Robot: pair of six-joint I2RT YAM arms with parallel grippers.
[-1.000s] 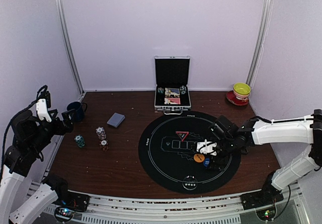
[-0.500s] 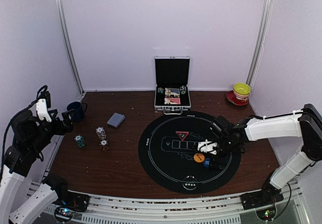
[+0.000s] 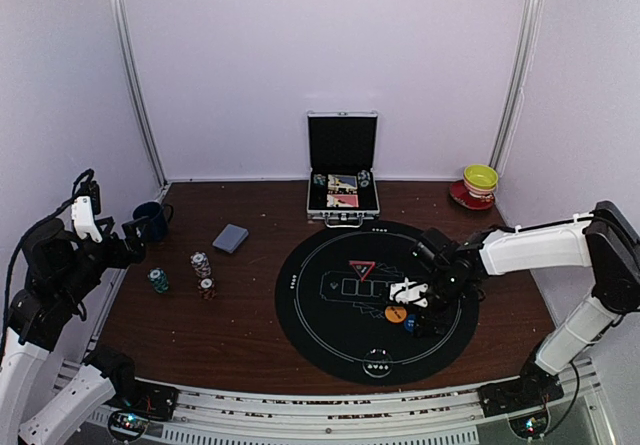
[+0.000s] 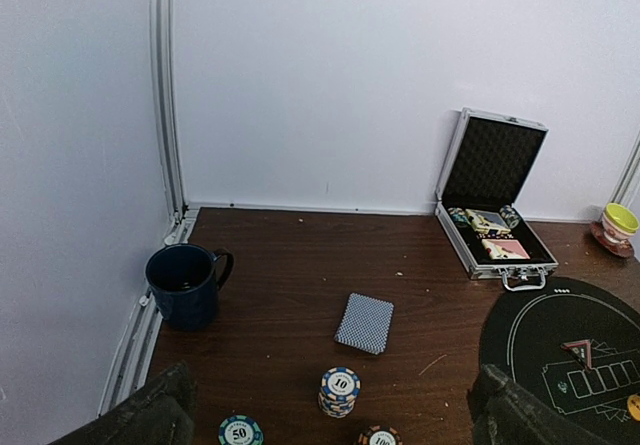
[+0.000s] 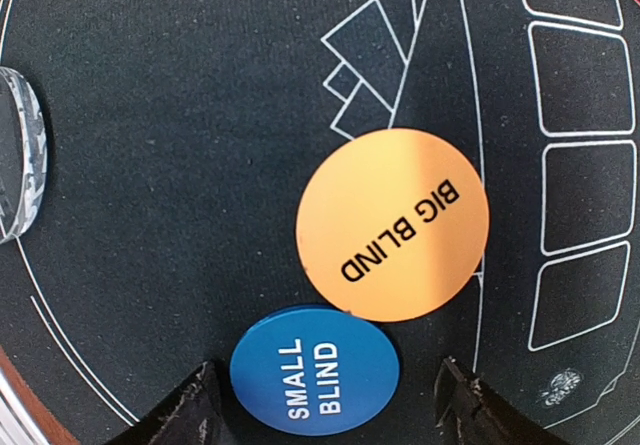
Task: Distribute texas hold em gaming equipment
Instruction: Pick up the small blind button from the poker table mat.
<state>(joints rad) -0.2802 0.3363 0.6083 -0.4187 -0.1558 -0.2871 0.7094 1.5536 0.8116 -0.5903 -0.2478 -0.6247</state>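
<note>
My right pincer [image 5: 330,403] hangs low over the round black felt mat with white printed lines [image 3: 330,340]. Its 2 fingers [image 5: 195,410] stand apart on either side of the small blue round button marked SMALL BLIND [image 5: 315,370]. The left finger is just beside the button's edge, the right one stands clear of it, and nothing is gripped. The orange round button marked BIG BLIND [image 5: 393,225] lies flat on the mat and overlaps the blue one's far edge. A pale disc [image 5: 15,155] is cut off by the edge of the wrist view, and I cannot tell what it is.

My left pincer [image 4: 332,415] is raised at the left side of the brown wooden counter [image 3: 250,305], spread wide and empty. Below it sit a short stack of blue-and-white striped poker chips marked 10 [image 4: 340,390], a teal chip marked 50 [image 4: 240,431] and a red chip [image 4: 380,437]. The grey-blue-backed deck of playing cards [image 4: 364,322] lies beyond them. The dark blue mug [image 4: 185,283] stands near the left wall. The open silver case with black lining [image 4: 495,215] sits by the back wall.
</note>
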